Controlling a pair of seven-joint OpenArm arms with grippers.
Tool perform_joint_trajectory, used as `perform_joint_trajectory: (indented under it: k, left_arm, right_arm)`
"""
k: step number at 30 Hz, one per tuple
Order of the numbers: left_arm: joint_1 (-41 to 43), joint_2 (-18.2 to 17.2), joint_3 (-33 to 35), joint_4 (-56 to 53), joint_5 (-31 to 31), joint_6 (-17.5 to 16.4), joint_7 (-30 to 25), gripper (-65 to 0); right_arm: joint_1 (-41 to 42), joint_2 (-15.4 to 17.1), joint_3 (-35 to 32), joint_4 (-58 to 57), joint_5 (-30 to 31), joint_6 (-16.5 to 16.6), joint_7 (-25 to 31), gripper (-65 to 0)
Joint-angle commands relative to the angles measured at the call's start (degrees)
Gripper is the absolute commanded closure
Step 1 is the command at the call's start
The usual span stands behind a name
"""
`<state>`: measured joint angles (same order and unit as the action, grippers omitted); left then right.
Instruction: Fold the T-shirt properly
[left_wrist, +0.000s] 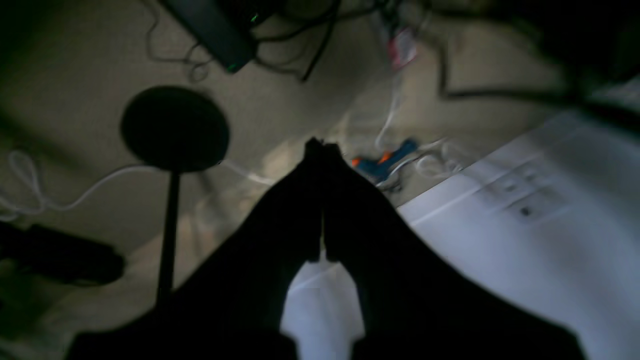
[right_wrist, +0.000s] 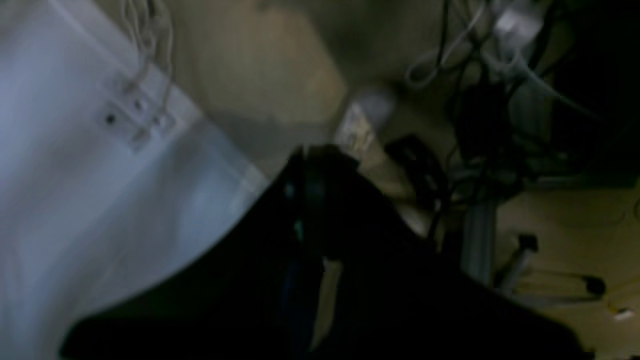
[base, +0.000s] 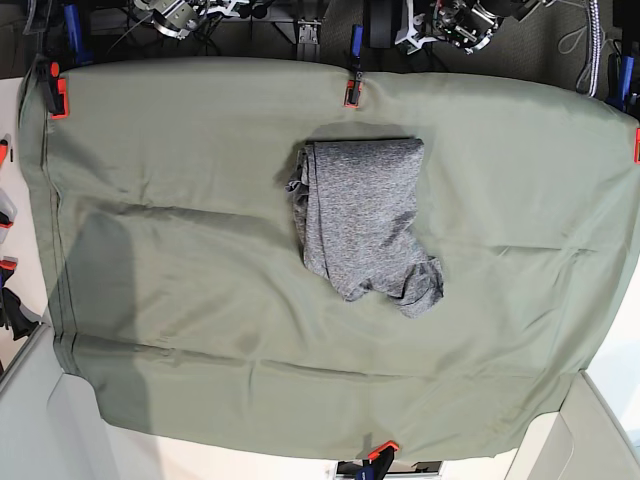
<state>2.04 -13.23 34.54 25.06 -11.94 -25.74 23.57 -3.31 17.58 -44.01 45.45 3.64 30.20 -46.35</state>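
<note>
T-shirt (base: 364, 220) lies folded mid-bench (base: 180, 200); left tool (left_wrist: 322, 150) and right tool (right_wrist: 320, 155) pinched closed, empty, parked clear off the far edge.

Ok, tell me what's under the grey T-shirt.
The T-shirt lies folded on the olive-green cloth, which shows all around it. Whatever lies beneath the shirt itself is covered.

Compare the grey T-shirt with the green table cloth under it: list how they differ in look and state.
The T-shirt is mottled heather grey; the table cloth is plain olive green.
The T-shirt is bunched into a small folded bundle near the top middle; the table cloth is spread flat across nearly the whole base view.
The table cloth is clipped at its edges by clamps; the T-shirt lies loose.
Both are soft fabric with creases.
</note>
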Motion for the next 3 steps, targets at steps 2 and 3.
perform_joint_trajectory:
  k: [2,3]
  left_arm:
    - [-0.11,-0.26,-0.02,0.15,-0.04,-0.11,0.66,0.0]
    - [-0.11,-0.17,-0.04,0.15,-0.04,0.96,0.66,0.0]
  right_arm:
    - [-0.26,0.37,0.11,0.17,0.42,0.02,0.55,0.0]
    - [-0.35,0.35,0.13,0.17,0.42,0.02,1.42,0.0]
